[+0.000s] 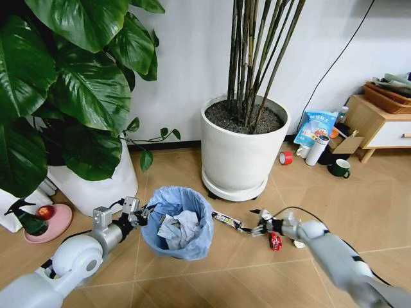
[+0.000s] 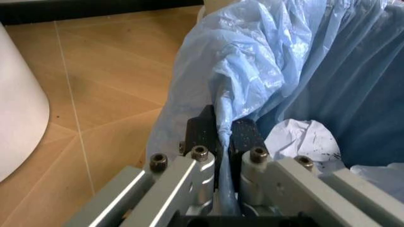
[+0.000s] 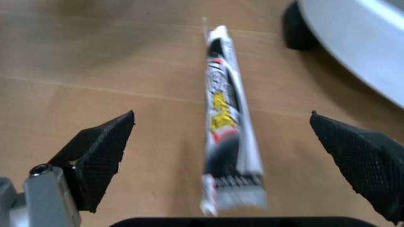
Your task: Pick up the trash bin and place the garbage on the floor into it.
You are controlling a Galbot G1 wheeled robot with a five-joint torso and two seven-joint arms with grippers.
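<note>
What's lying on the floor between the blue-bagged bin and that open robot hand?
A thin tube wrapper lies there, between the trash bin and the open right hand. The right wrist view shows it between the fingers.

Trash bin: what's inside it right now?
The trash bin holds crumpled white paper wads resting on its light-blue bag liner. Anything beneath the wads is covered. The left hand pinches the liner at the rim.
</note>
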